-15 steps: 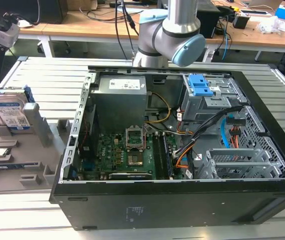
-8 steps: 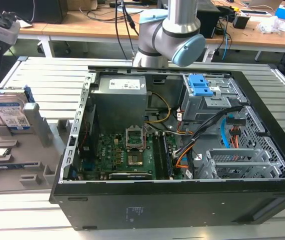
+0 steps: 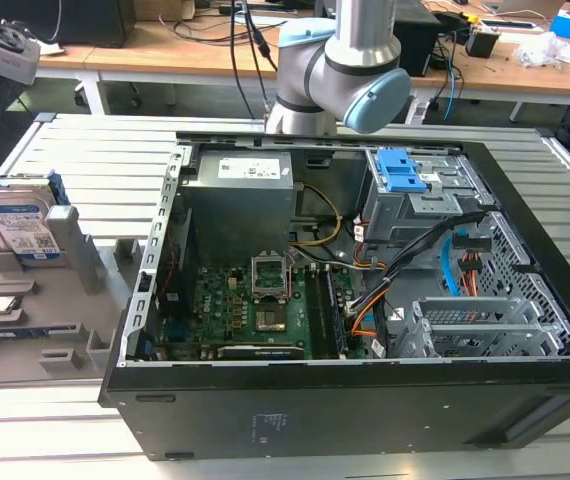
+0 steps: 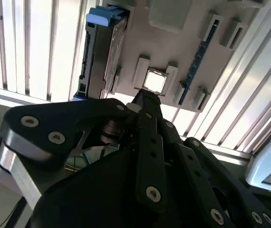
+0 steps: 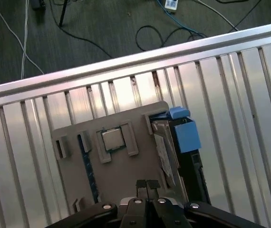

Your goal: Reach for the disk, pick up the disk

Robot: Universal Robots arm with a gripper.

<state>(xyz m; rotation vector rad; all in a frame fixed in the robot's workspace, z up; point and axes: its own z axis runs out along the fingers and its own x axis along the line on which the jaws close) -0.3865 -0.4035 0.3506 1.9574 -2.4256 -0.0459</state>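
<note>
overhead, gripper [image 5: 147, 184] hovered above grey tray [image 5: 121, 166], claw pressed together, empty; disk [image 5: 164, 147] stood on edge in tray.

Silver-grey disk [image 3: 23, 228] with blue rails and a seemingly barcode-striped blue-and-white label; plain grey holder [image 3: 93, 262]; green motherboard [image 3: 230, 305] inside black case [image 3: 365, 420].

Slatted metal surface [image 3: 90, 155] with two loads

An open black computer case [image 3: 315, 412] lies on its side across the slats; just beside it, at the exterior view's left, sits a grey holder tray [image 3: 95, 335].
</note>
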